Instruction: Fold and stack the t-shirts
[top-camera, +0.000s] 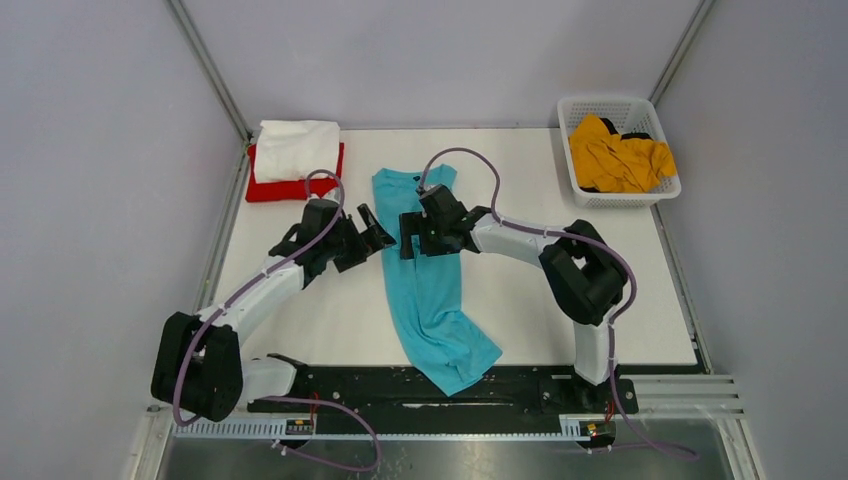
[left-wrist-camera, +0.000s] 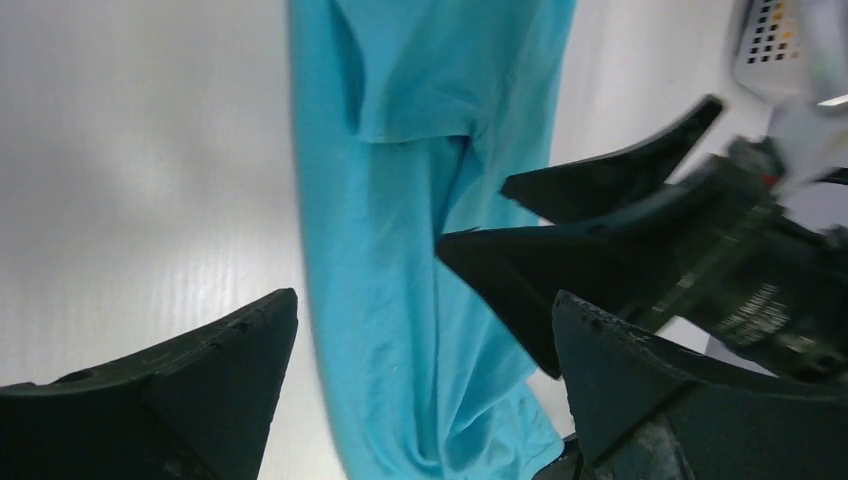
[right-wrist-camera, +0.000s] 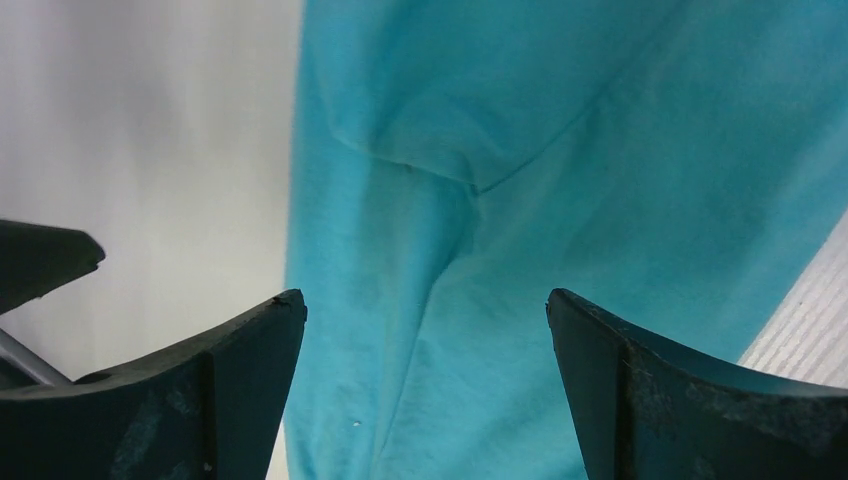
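Observation:
The turquoise t-shirt (top-camera: 428, 280) lies folded into a long narrow strip down the middle of the table, its lower end hanging over the near edge. My left gripper (top-camera: 376, 232) is open and empty just left of the strip. My right gripper (top-camera: 408, 236) is open and empty over the strip's left edge, facing the left gripper. The left wrist view shows the turquoise cloth (left-wrist-camera: 400, 250) between my open jaws (left-wrist-camera: 425, 330), with the right gripper's fingers (left-wrist-camera: 600, 190) beyond. The right wrist view shows the cloth (right-wrist-camera: 560, 150) beneath my open jaws (right-wrist-camera: 425, 320).
A folded white t-shirt (top-camera: 296, 148) lies on a folded red t-shirt (top-camera: 290, 188) at the back left. The mustard yellow t-shirt (top-camera: 618, 158) is crumpled in the white lattice basket (top-camera: 600, 105) at the back right. Grey walls enclose the table.

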